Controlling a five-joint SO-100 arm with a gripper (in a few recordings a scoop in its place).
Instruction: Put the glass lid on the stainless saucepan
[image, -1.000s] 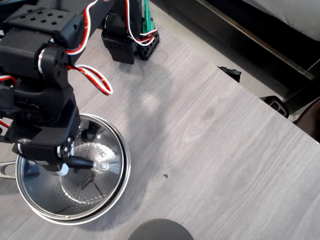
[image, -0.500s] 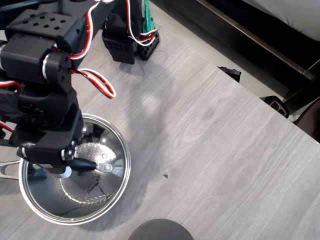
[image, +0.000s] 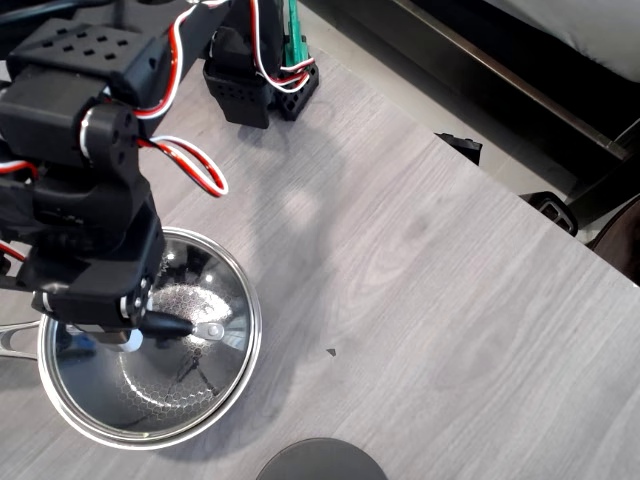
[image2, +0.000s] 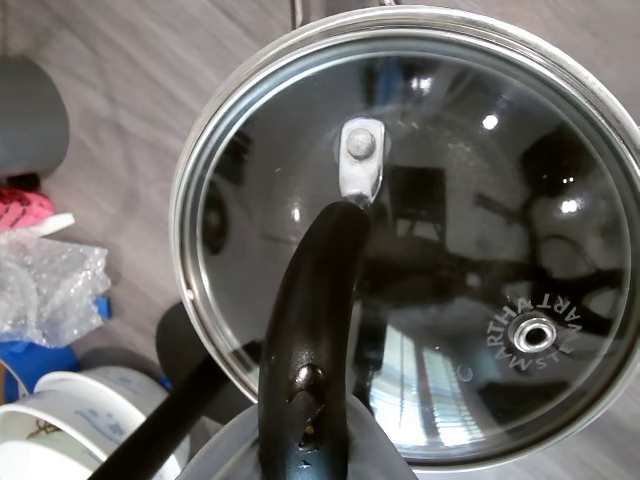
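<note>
1. A second ago the glass lid (image: 150, 345) sat off-centre on the stainless saucepan (image: 70, 425), a second rim showing as a crescent toward seven o'clock in the overhead view; now only one rim shows there, so the lid appears to have settled square on the pan (a judgement from the single ring, since the arm hides part of it).

2. The gripper (image: 135, 335) is low over the lid, at about nine o'clock from the lid's centre in the overhead view; it has barely shifted in the last half second. In the wrist view the lid's black handle (image2: 310, 330) runs up from the six o'clock edge; it seems to be pinched there, but the fingers themselves are hidden, so whether they have let go cannot be told.

3. What this means: the placing looks done or nearly so; what remains is likely release and a straight lift off the handle.

4. Edges and room: the pan sits near the picture's left and lower edges in the overhead view; a dark grey disc (image: 320, 460) lies near it at four o'clock; the table (image: 420, 300) is bare wood toward two and three o'clock, and its far edge runs diagonally at upper right. In the wrist view cups (image2: 60, 420) and a plastic bag (image2: 50, 290) crowd the eight o'clock side.
</note>
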